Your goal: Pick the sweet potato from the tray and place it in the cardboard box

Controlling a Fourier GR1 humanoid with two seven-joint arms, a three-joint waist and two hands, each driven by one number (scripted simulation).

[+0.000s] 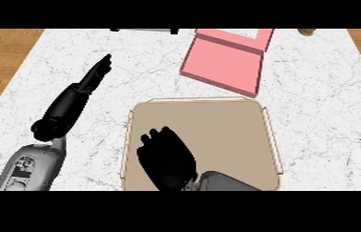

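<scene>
My right hand (166, 158) hovers over the tan tray (233, 131), its fingers curled downward; whether they hold the sweet potato I cannot tell, as it is hidden; my left hand (78, 96) lies straight-fingered on the white table (310, 107); beyond sits the pink box (226, 64).

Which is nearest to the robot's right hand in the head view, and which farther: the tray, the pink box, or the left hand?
1. Tray, directly beneath the right hand.
2. Left hand, off to the left over the counter.
3. Pink box, ahead and rightward.
</scene>
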